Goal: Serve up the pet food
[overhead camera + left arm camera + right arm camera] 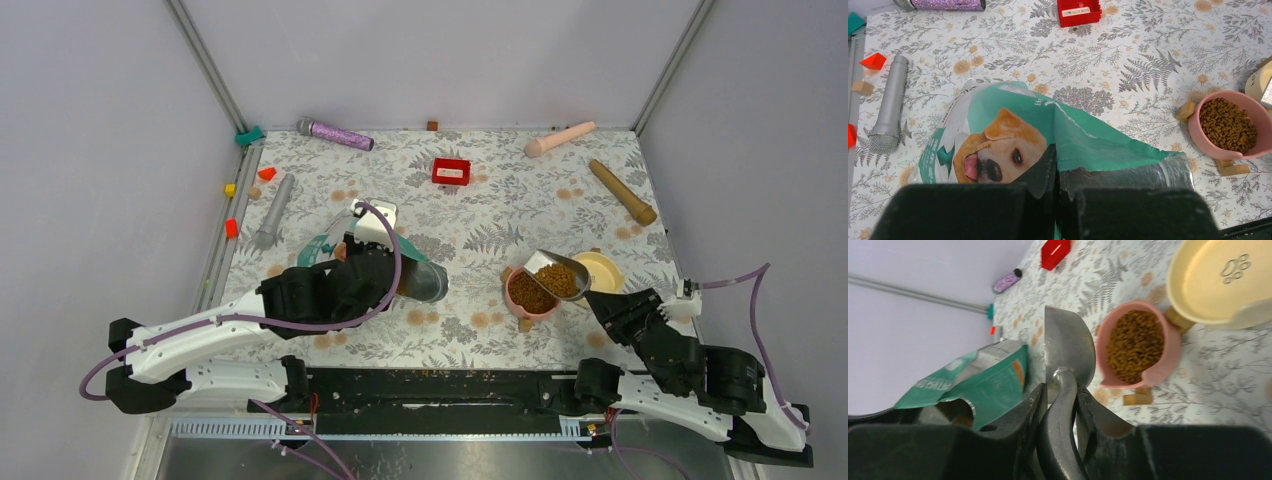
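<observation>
Brown kibble [528, 295] fills the pink bowl [1198, 142]; more lies in the scoop [547, 263] over the bowl's right rim. My right gripper [1060, 390] is partly closed, clamping the scoop handle. Left of the bowl, my left gripper [1057, 187] is pinched tight onto the bag [1083, 145].

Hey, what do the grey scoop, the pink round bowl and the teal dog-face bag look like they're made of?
The grey scoop looks like bare metal, with a dull brushed sheen and bright reflections. The pink round bowl seems smooth matte plastic, possibly ceramic; its colour is even. The teal-and-white bag looks like foil-lined film: creased, silvery at its mouth.
</observation>
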Robot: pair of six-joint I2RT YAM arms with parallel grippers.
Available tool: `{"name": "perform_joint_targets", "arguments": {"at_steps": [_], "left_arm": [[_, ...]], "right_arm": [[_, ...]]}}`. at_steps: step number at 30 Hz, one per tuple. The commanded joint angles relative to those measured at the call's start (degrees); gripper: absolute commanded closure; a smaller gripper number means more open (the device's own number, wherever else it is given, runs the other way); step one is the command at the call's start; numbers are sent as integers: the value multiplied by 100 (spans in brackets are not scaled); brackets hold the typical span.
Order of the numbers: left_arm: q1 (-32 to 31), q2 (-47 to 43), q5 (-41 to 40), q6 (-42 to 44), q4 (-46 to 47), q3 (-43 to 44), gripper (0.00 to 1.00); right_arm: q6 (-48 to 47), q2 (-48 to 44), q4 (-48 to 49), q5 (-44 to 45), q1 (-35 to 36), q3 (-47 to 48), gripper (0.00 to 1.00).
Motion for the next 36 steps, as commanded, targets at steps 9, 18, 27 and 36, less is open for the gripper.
{"name": "perform_joint_targets", "arguments": {"at_steps": [9,18,27,36], "left_arm": [[-6,-59,-264,-65,452,129,100],[-6,-58,-272,-59,427,133,100],[-6,13,-218,-43,430,146,100],[-7,18,-216,-56,418,151,100]], "right_arm": [[641,874,-1245,567,-25,294,100],[592,2111,-1591,574,-23,641,100],[348,2140,-1505,467,-27,591,100],[-20,2875,-1714,409,-23,932,100]]}}
